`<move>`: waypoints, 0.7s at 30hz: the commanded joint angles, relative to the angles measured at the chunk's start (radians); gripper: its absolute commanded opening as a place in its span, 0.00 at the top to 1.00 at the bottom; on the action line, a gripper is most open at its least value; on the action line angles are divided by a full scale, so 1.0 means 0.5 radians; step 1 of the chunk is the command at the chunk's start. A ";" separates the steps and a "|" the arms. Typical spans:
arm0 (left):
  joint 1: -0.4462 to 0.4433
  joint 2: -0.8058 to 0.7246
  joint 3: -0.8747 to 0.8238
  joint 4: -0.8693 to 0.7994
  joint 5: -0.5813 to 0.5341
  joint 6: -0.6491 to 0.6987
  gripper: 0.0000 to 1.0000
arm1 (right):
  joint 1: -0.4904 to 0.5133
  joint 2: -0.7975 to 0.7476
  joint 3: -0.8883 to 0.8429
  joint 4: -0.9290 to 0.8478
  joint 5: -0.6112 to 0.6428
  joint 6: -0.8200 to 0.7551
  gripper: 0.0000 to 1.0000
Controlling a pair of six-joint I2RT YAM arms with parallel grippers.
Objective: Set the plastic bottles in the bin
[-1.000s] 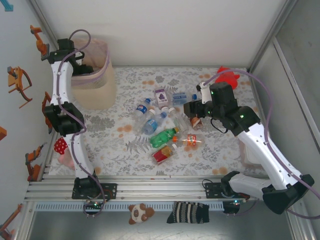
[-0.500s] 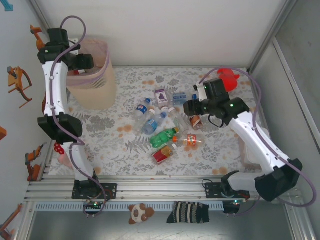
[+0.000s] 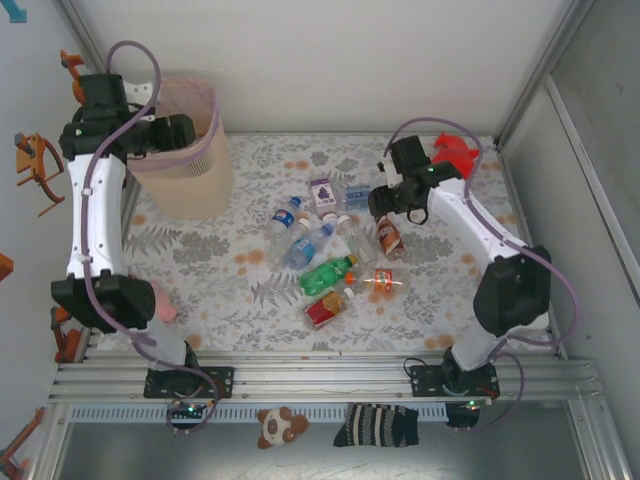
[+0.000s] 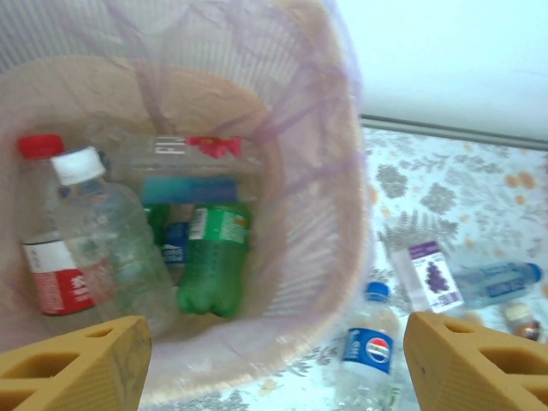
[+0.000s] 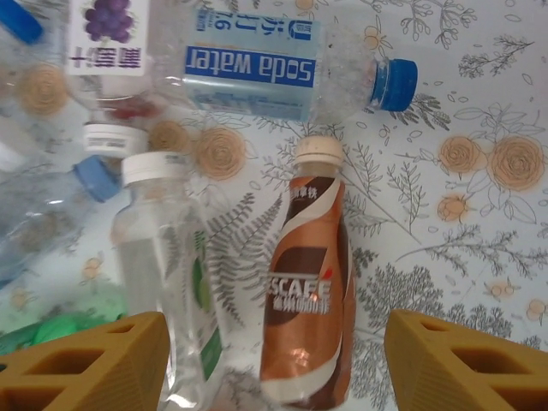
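Observation:
The beige bin (image 3: 196, 186) with its pinkish bag stands at the far left. My left gripper (image 3: 183, 130) hangs open above its mouth with nothing between the fingers (image 4: 73, 364). Inside the bin (image 4: 338, 214) lie a green bottle (image 4: 212, 261), a clear white-capped one (image 4: 111, 244) and a red-labelled one (image 4: 51, 274). Several bottles lie mid-table, among them a Pepsi bottle (image 3: 285, 216), a green one (image 3: 328, 272) and a red one (image 3: 325, 308). My right gripper (image 3: 381, 200) is open above a brown coffee bottle (image 5: 308, 300), which lies beside a clear bottle (image 5: 167, 257).
A red plush toy (image 3: 455, 152) sits at the far right and a pink one (image 3: 162, 302) by the left arm. A soda water bottle (image 5: 265, 68) and a grape-labelled bottle (image 5: 107, 34) lie beyond the brown one. An aluminium rail (image 3: 320, 380) edges the table's front.
My left arm has lifted and its gripper has shifted toward the far side over the bin's mouth. My right gripper has come down toward the brown bottle on the table.

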State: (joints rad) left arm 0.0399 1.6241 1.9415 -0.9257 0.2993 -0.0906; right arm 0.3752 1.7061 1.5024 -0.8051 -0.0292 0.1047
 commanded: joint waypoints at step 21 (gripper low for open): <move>-0.074 -1.036 -1.152 0.699 0.423 -0.334 0.23 | -0.062 0.946 0.546 -0.032 0.203 -0.153 0.44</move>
State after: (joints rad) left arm 0.0063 1.1358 1.3792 -0.5972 0.4984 -0.2436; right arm 0.3508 2.1582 1.7443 -0.8040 0.0471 0.0463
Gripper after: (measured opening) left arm 0.773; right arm 0.561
